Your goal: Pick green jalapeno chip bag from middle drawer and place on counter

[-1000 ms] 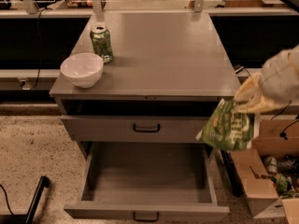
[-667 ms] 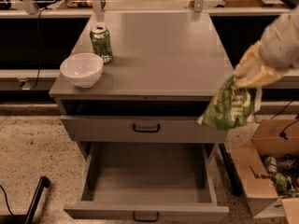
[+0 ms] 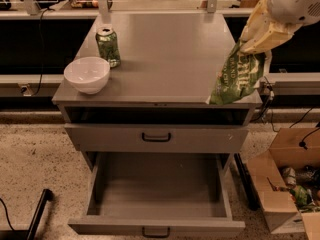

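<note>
My gripper (image 3: 251, 43) is at the upper right, above the right edge of the counter (image 3: 165, 49). It is shut on the top of the green jalapeno chip bag (image 3: 236, 78). The bag hangs down tilted, and its lower end reaches the counter's front right corner. The middle drawer (image 3: 157, 186) is pulled open below, and its inside is bare. Its black bar handle (image 3: 156, 231) shows at the bottom edge.
A white bowl (image 3: 87, 74) and a green soda can (image 3: 108, 46) stand on the counter's left side. A closed drawer (image 3: 156, 137) sits under a dark slot. An open cardboard box (image 3: 287, 179) stands on the floor at the right.
My gripper has lifted the chip bag from beside the cabinet's right side, up and a little left, to the counter's right edge.
</note>
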`<state>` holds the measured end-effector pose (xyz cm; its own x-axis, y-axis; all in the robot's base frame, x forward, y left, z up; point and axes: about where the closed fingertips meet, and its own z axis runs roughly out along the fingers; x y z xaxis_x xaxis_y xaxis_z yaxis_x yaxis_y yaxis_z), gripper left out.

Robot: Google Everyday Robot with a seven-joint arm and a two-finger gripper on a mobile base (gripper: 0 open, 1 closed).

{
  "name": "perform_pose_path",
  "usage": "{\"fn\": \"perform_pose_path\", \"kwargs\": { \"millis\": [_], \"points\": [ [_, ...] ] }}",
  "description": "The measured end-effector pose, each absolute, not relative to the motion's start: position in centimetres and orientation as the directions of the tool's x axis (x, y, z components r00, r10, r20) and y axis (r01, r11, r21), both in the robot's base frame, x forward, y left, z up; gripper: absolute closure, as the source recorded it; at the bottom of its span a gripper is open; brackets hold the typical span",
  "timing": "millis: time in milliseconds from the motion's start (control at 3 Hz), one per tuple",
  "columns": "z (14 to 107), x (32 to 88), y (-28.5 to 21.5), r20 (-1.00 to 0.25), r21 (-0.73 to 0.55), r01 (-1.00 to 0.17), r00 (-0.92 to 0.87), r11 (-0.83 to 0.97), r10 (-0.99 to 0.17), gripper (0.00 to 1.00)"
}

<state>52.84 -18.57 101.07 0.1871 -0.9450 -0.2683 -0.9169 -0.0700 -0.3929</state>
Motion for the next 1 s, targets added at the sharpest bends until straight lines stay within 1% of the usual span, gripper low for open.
{"fn": "perform_pose_path", "kwargs": {
  "millis": [333,667,1000],
  "points": [
    [101.1,52.8,-18.6,-0.268,-0.393,-0.917,0.187,-0.07,-0.945,1.0],
    [101.5,54.1,-17.3,-0.308,-0.381,-0.919,0.231,-0.103,-0.923,1.0],
    [101.8,57.0,-14.0,-0.371,-0.396,-0.904,0.316,-0.159,-0.873,1.0]
  ]
}}
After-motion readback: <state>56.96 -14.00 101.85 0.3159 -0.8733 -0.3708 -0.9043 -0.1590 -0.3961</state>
